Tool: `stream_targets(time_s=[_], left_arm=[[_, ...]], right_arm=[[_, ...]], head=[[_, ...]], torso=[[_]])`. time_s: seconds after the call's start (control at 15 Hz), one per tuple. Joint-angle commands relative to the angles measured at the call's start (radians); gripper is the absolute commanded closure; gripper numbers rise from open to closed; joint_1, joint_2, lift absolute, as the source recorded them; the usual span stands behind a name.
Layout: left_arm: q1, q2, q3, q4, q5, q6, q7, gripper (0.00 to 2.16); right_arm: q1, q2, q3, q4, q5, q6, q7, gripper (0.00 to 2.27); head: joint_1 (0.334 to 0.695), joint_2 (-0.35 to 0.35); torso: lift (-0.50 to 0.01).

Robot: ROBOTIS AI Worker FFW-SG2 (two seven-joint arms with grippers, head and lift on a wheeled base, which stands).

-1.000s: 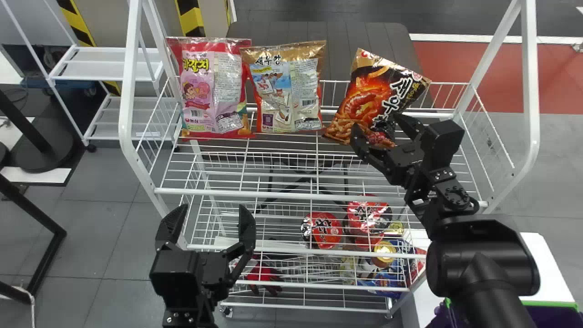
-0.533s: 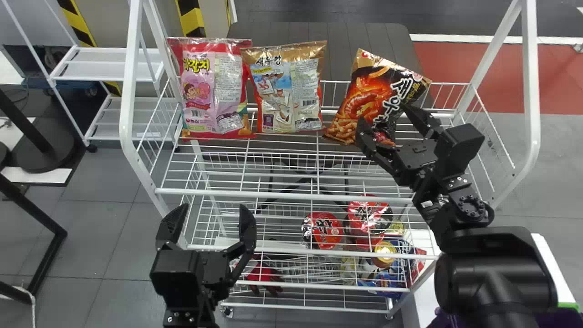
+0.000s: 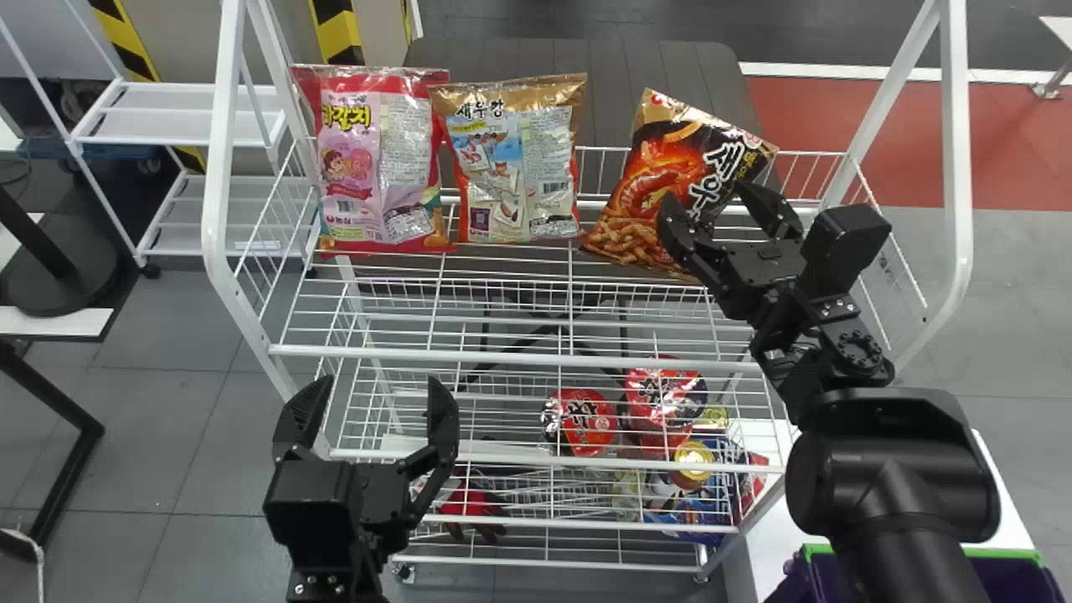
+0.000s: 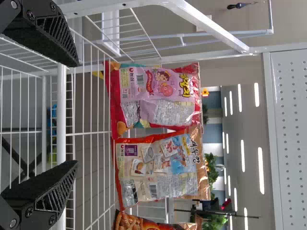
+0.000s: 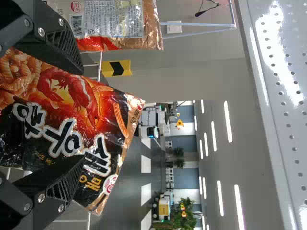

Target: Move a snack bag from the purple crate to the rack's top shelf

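Two dark fingers of the right gripper (image 3: pixel 705 193) stand wide apart, clamped on nothing, in front of the lower part of a snack bag (image 3: pixel 657 180) on the rack's top shelf (image 3: pixel 511 362). They overlap the bag's front in the right wrist view, and whether either one touches it I cannot tell. The bag lies just beyond the fingers, with its printed front spread across the gap between them and its upper end reaching past their tips. It is tilted toward the robot's right, one top corner raised above the other, near the back rail. Black and gold wrapping shows, with an orange and red picture of a shrimp and crunchy sticks, large white lettering and creases in the shiny film. To its left are a gold bag (image 3: pixel 509 167) and a pink and red bag (image 3: pixel 381 167), both upright, the gold one nearest. The left gripper (image 3: pixel 377 389) is in front of the rack's left side, its fingers also well apart and holding nothing. Down at the robot's right, by the white surface (image 3: pixel 1001 494), sits the purple crate (image 3: pixel 1005 554) with its green rim.
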Motion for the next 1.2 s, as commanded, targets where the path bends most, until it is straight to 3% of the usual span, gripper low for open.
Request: stream_targets(time_s=[0.0, 0.8, 1.0, 1.13], left_arm=[[0.000, 0.000, 0.004, 0.000, 0.002, 0.000, 0.000, 0.09], [-0.005, 0.005, 0.001, 0.006, 0.003, 0.000, 0.002, 0.09], [-0.005, 0.006, 0.001, 0.008, 0.003, 0.000, 0.003, 0.09], [-0.005, 0.006, 0.001, 0.006, 0.003, -0.003, 0.005, 0.09]], right_arm=[[-0.002, 0.004, 0.007, 0.016, -0.008, 0.003, 0.000, 0.29], [-0.025, 0.004, -0.053, 0.055, -0.215, 0.126, 0.040, 0.31], [-0.035, 0.004, -0.048, 0.061, -0.221, 0.175, 0.052, 0.87], [-0.040, 0.004, -0.048, 0.061, -0.222, 0.196, 0.061, 0.97]], head=[[0.695, -0.012], [0.695, -0.032], [0.695, -0.027], [0.695, -0.021]], torso=[[0.001], [0.001], [0.001], [0.001]])
